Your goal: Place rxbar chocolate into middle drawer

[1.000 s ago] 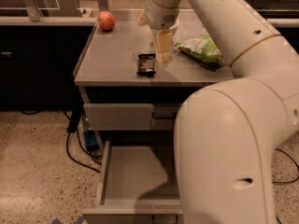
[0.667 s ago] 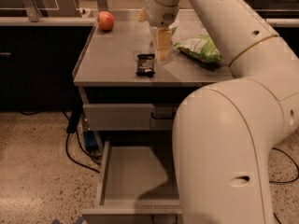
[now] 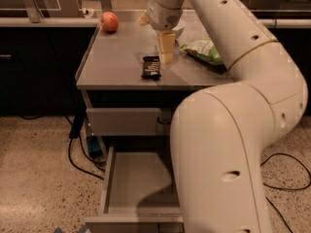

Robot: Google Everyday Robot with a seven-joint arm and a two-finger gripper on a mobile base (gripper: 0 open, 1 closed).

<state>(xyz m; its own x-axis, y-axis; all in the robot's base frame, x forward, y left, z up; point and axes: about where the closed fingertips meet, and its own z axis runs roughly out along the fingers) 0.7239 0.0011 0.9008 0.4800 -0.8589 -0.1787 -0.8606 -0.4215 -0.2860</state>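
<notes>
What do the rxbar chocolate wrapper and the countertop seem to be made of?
The rxbar chocolate looks wrapped in thin dark plastic film with pale print. The countertop looks like smooth, matte grey laminate or painted metal; which, I cannot tell. The gripper hangs close beside the bar.

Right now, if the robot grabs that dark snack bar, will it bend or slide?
Probably light: the snack bar is small and thin. It lies flat on the table, so it likely slides rather than rolls. Its wrapper looks smooth, perhaps slippery. The tool hangs just beside it.
</notes>
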